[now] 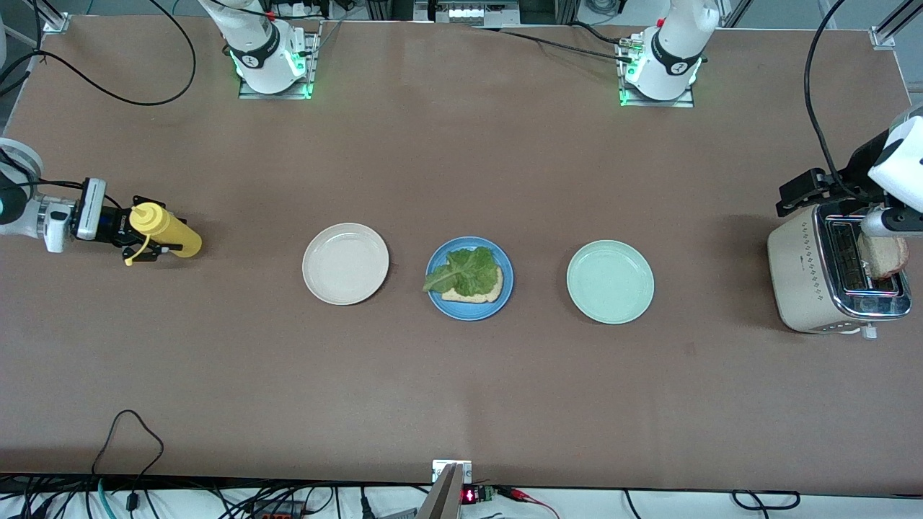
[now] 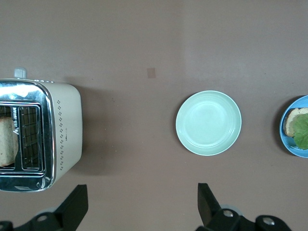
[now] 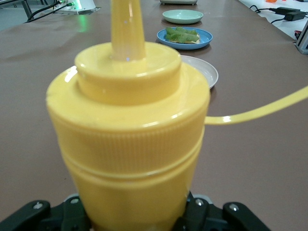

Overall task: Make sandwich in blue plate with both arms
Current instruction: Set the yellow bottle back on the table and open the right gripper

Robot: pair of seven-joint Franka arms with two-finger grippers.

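The blue plate point(image 1: 505, 295) sits mid-table with one bread slice point(image 1: 482, 293) on it and a green lettuce leaf point(image 1: 465, 268) on top. It also shows in the left wrist view point(image 2: 284, 137) and the right wrist view point(image 3: 204, 36). A second bread slice point(image 1: 883, 256) stands in the toaster point(image 1: 800, 274) slot point(image 2: 6, 142). My left gripper point(image 1: 800, 193) hangs open and empty point(image 2: 142, 191) above the toaster. My right gripper point(image 1: 148, 229) is shut on a yellow squeeze bottle point(image 1: 166, 229) at the right arm's end of the table point(image 3: 130, 134).
A cream-white plate point(image 1: 345, 263) lies beside the blue plate toward the right arm's end. A pale green plate point(image 1: 610, 281) lies toward the left arm's end point(image 2: 208, 123). Cables run along the table's edges.
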